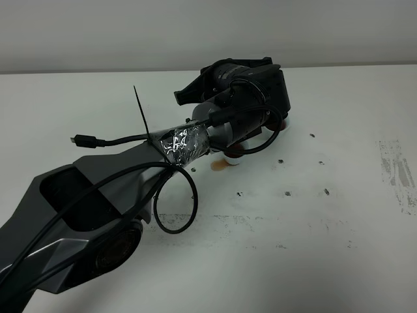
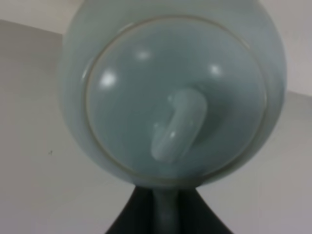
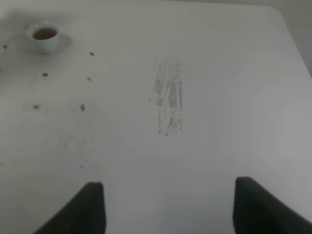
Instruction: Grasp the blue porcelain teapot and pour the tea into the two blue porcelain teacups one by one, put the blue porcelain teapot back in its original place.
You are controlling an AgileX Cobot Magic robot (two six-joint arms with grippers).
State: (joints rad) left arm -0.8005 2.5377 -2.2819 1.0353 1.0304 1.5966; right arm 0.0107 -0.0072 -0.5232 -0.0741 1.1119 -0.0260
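On the counter (image 3: 219, 73) I count two teacups, with brown tea inside. My left hand (image 2: 165, 214) holds the one blue porcelain teapot (image 2: 173, 87); my right hand (image 3: 168, 204) is wide and holds nothing.

I am finding no readable text, labels, brands, numbers or signs in any of my views.

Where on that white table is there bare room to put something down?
The right side is free, around the scuffed patch. It is crowded near the back middle, where the left arm holds the teapot above a filled teacup.
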